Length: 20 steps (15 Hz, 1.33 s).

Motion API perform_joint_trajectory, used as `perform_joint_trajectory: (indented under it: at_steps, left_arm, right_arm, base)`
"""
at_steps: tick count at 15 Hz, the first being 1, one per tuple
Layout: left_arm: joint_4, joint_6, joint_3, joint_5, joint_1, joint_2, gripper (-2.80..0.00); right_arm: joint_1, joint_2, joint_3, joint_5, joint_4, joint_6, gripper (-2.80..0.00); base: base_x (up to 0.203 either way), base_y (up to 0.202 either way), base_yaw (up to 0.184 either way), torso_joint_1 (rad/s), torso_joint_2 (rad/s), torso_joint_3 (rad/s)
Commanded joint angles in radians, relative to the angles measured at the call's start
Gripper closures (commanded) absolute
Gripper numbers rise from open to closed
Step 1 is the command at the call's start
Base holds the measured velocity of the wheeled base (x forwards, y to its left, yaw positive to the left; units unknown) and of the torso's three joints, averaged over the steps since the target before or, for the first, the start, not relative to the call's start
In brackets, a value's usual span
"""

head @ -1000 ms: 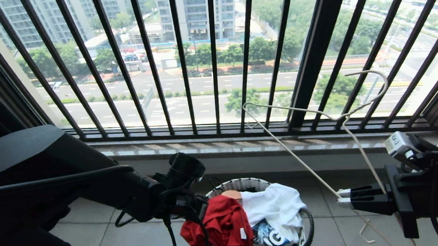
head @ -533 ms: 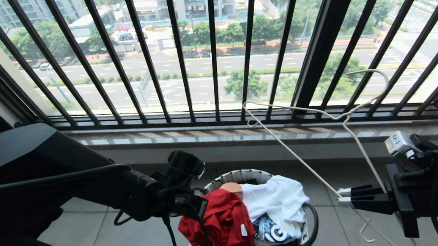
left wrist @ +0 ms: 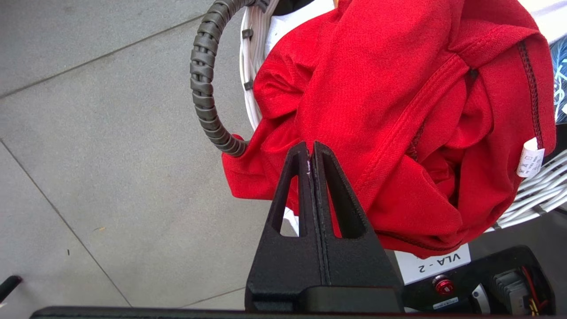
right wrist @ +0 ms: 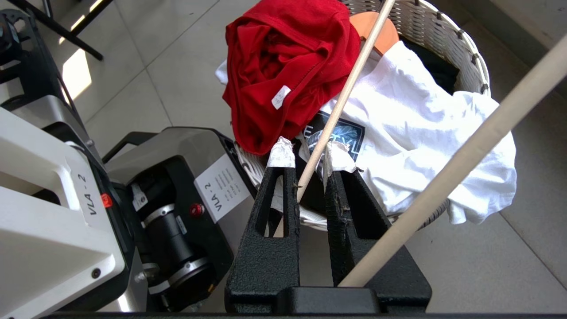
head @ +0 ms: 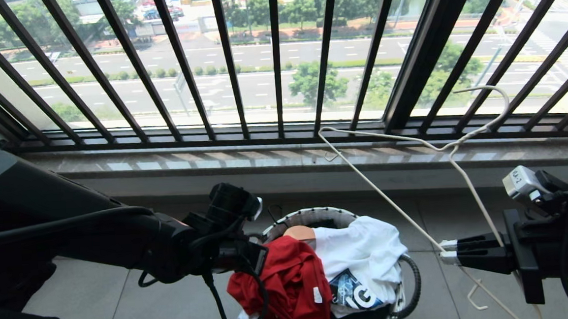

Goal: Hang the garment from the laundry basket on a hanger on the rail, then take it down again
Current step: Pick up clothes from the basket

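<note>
At the left, the robot's black left arm reaches in low over the grey tiled floor (head: 125,312), and its left pincer (left wrist: 311,153) has its two black fingers pressed flat together. They are just above the bright red T-shirt (head: 296,287), which is bunched up and draped over the near left rim of the small round white woven laundry basket (head: 312,217); a white care label shows on the cloth. One of the basket's thin dark ribbed handles (left wrist: 203,84) curves up just beside the red cloth. Further right in the basket lies a crumpled white shirt with a dark graphic print (head: 363,253), with the rounded end of a wooden hanger (head: 299,235) showing behind the red cloth near the far rim.

To the right, the thin white wire hanger (head: 411,144) stands tilted in the air in front of the dark barred window railing (head: 277,56), its hook uppermost at the right. The right pincer (head: 448,250), level beside the basket, stands narrowly open with its white-taped fingertips closed around one slanting wire of that hanger. The hanger's small end hook (head: 474,298) hangs below the pincer.
</note>
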Motion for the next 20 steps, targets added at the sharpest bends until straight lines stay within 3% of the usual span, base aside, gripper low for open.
perform_joint_trajectory:
  at_steps: [1,5,8,9,11,16,20]
  left_arm:
    - [-0.013,-0.001,0.026,0.001,-0.001,-0.049,0.0]
    - [-0.033,0.0,0.076,-0.003,-0.032,-0.068,0.0]
    - [-0.029,-0.009,0.091,0.003,-0.096,-0.13,0.0]
    - [-0.023,-0.011,0.102,0.029,-0.122,-0.162,-2.8]
    - [-0.018,-0.012,0.126,0.09,-0.136,-0.176,-2.8]
    - [-0.023,0.003,0.202,0.092,-0.139,-0.153,-2.8]
    - [-0.034,0.02,0.2,0.118,-0.136,-0.045,-2.8]
  right_arm:
    - [-0.002,-0.002,0.0,0.005,-0.001,-0.003,0.0]
    - [-0.002,-0.002,0.0,0.005,0.0,-0.006,0.0]
    - [-0.002,-0.038,0.016,0.002,0.001,-0.01,0.0]
    - [-0.001,-0.063,0.016,0.002,0.001,-0.012,0.0]
    - [0.035,-0.092,-0.027,0.003,0.004,-0.011,0.0]
    - [0.051,-0.084,-0.062,0.007,0.002,0.054,0.0]
    - [0.052,-0.045,-0.075,0.006,0.001,0.05,0.0]
  base:
    - [0.0,0.0,0.0,0.006,0.0,-0.206]
    - [0.0,0.0,0.0,0.001,0.0,-0.052]
    - [0.0,0.0,0.0,0.0,0.0,0.0]
    - [0.0,0.0,0.0,0.0,0.0,0.0]
    - [0.0,0.0,0.0,0.0,0.0,0.0]
    - [0.0,0.0,0.0,0.0,0.0,0.0]
    - [0.0,0.0,0.0,0.0,0.0,0.0]
